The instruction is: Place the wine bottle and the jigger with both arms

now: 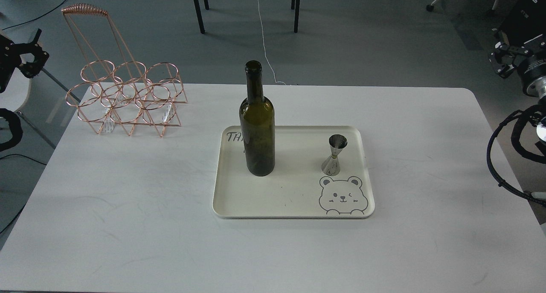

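The wine bottle (257,131) stands upright on the left part of a cream tray (290,199) in the middle of the table. The jigger (335,155) stands upright on the tray's right side, just above a bear drawing. My left gripper (34,54) is at the far left edge, off the table, far from the bottle; its two dark fingers look spread and hold nothing. My right gripper (503,62) is at the far right edge, off the table, far from the jigger; it is small and dark, so its fingers cannot be told apart.
A copper wire bottle rack (126,101) with a tall handle stands at the table's back left corner. The white table (128,207) has rounded far corners. Black cable loops (507,152) hang by the right edge. Chair legs (200,7) stand on the floor behind.
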`<state>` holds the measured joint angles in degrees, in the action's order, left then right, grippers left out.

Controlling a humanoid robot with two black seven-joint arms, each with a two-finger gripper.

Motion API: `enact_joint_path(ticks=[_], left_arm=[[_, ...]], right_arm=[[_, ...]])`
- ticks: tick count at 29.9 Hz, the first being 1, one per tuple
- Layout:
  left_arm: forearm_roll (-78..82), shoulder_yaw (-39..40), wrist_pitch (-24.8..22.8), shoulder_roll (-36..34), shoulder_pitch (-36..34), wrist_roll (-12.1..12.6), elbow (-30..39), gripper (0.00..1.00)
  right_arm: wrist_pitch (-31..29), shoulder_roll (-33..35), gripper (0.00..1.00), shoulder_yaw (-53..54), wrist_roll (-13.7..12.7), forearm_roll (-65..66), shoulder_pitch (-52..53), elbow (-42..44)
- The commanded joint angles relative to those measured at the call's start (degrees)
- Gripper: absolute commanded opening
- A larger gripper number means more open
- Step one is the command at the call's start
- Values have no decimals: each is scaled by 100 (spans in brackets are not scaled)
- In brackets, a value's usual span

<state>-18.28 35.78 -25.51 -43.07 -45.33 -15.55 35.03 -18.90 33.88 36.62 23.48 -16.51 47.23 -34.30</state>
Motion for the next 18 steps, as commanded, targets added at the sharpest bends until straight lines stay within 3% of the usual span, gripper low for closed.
enact_joint_path(ticks=[1,9,18], left_arm=[[0,34,-33,-8,-19,-9,31,98],[0,26,-42,62,-19,-9,48,98],[-9,61,-33,150,-19,-9,57,98]], right_arm=[[0,215,98,-110,34,269,-3,-523],[105,1366,98,-181,52,2694,-73,-2106],[905,1947,98,-532,61,5724,-82,-3521]])
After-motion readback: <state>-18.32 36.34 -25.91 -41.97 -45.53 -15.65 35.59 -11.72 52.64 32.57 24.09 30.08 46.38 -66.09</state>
